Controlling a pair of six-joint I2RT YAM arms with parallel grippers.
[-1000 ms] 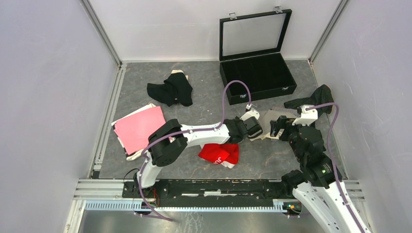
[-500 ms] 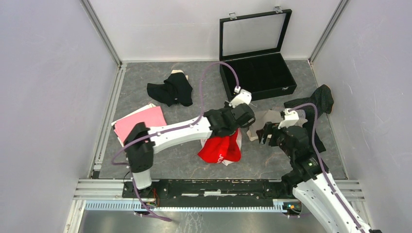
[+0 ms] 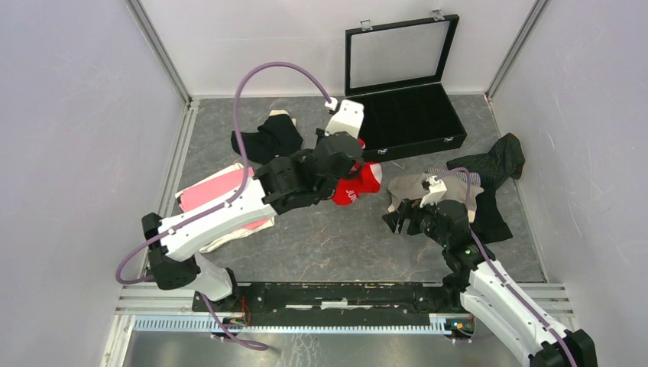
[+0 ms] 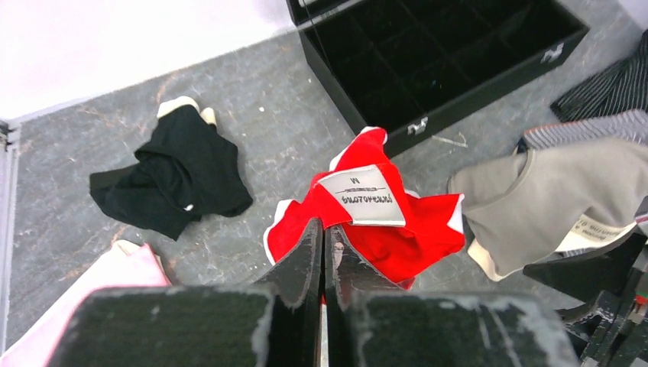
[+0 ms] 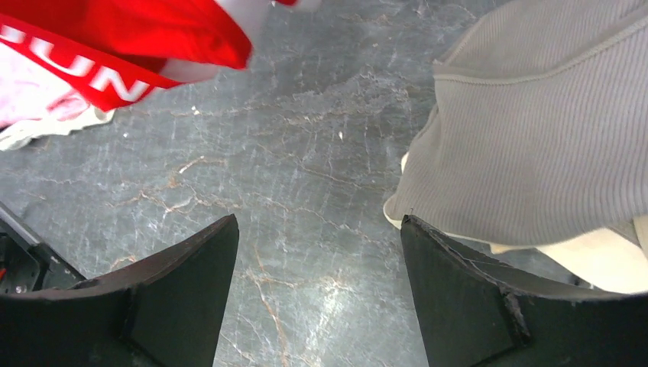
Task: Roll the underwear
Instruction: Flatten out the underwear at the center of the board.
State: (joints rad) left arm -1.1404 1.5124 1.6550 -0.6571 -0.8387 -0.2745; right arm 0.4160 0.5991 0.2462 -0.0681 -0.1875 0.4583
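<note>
My left gripper [image 3: 348, 162] is shut on the red underwear [image 3: 361, 184] and holds it above the middle of the table, near the front of the black case. In the left wrist view the closed jaws [image 4: 322, 226] pinch the red cloth [image 4: 397, 238], which hangs with its white label up. The right gripper [image 3: 397, 219] stands open and low over bare table [image 5: 319, 222], with nothing between its fingers. The beige underwear [image 3: 413, 187] lies just right of it [image 5: 535, 130]. Part of the red garment's white lettering [image 5: 115, 38] shows at the top left of the right wrist view.
The open black glass-lidded case [image 3: 409, 115] stands at the back right. Black underwear [image 3: 267, 141] lies at the back left, pink underwear [image 3: 218, 195] at the left under my left arm, and dark pinstriped underwear [image 3: 493, 164] at the right. Walls close in three sides.
My left gripper has closed on the red underwear and carried it up and back from the front middle of the table. The right gripper has drawn left, off the beige underwear.
</note>
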